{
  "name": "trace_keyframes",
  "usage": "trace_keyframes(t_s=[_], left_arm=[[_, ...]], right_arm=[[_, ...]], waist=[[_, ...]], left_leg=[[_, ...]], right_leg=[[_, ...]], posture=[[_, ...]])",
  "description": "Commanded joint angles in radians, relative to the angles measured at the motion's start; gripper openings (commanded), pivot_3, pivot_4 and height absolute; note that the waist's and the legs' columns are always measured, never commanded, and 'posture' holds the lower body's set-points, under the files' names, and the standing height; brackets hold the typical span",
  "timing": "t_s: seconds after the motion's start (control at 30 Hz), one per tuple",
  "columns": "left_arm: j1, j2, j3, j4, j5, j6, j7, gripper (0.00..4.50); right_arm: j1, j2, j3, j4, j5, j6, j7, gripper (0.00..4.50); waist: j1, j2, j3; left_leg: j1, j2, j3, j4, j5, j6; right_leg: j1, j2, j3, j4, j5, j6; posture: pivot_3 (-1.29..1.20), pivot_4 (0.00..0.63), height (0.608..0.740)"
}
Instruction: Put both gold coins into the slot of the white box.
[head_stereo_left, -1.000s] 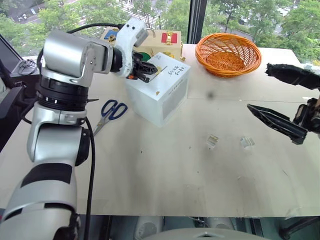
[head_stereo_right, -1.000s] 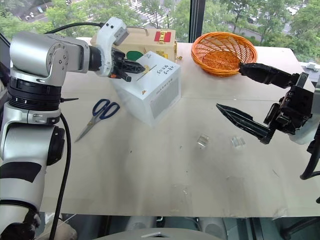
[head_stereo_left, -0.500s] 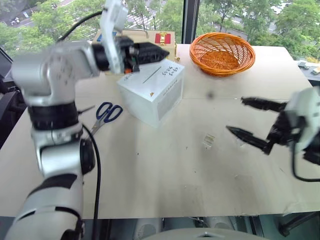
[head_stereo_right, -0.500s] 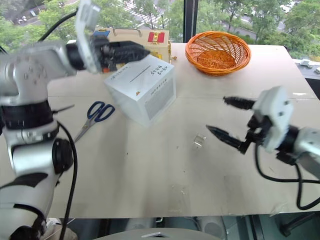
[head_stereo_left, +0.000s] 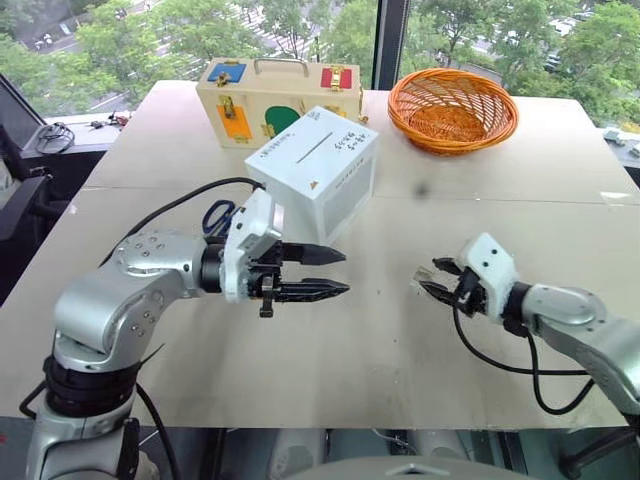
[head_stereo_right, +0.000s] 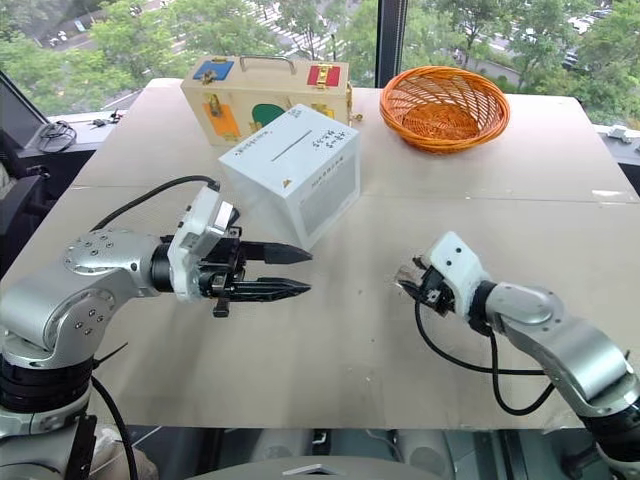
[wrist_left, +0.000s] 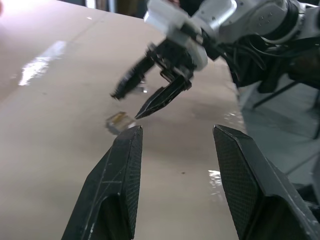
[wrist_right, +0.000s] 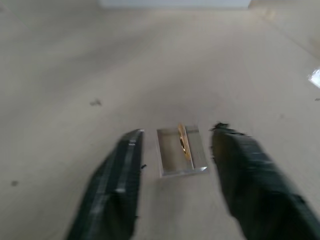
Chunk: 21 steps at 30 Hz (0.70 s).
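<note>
Beige tabletop (head_stereo_left: 300, 370) by the windows fills the left eye view: white box (head_stereo_left: 313, 172) sits upper centre, slot on top, cream wooden case (head_stereo_left: 262, 98) behind it, orange basket (head_stereo_left: 453, 108) upper right, blue scissors (head_stereo_left: 218, 216) peeking out by the left arm. Left gripper (head_stereo_left: 338, 272) hovers at centre, fingers parted, nothing between them. Right gripper (head_stereo_left: 428, 279) is low at centre-right, fingers narrowly apart around a clear holder (head_stereo_left: 424, 275). Left wrist view: that holder (wrist_left: 120, 121) lies at the right gripper's (wrist_left: 127, 104) tips. Right wrist view: a gold coin (wrist_right: 182, 140) stands on edge in the holder (wrist_right: 180, 151), between the parted fingers (wrist_right: 116, 175), untouched.
</note>
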<state>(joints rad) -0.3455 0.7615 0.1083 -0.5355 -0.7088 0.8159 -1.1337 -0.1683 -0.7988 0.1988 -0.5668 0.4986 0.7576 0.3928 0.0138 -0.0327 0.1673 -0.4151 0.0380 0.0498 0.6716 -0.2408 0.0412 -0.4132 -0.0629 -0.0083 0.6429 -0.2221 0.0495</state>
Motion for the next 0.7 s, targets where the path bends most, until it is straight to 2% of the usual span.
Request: trace_keyframes(t_s=[0.03, 0.7], left_arm=[[0.039, 0.021, 0.013, -0.024, 0.008, -0.060, 0.001, 2.26], [0.121, 0.055, -0.009, -0.012, 0.014, -0.165, 0.014, 2.26]], right_arm=[[-0.021, 0.018, -0.014, -0.008, -0.047, -0.017, 0.012, 0.59], [-0.040, 0.072, -0.028, -0.019, -0.122, 0.035, 0.088, 0.59]], waist=[[0.000, 0.000, 0.000], [-0.001, 0.000, 0.000]], left_leg=[[0.000, 0.000, 0.000, 0.000, 0.000, 0.000], [0.000, 0.000, 0.000, -0.001, 0.000, 0.000]], right_leg=[[0.000, 0.000, 0.000, 0.000, 0.000, 0.000], [0.000, 0.001, -0.001, -0.001, 0.000, 0.000]], posture=[[0.00, 0.150, 0.740], [0.00, 0.150, 0.740]])
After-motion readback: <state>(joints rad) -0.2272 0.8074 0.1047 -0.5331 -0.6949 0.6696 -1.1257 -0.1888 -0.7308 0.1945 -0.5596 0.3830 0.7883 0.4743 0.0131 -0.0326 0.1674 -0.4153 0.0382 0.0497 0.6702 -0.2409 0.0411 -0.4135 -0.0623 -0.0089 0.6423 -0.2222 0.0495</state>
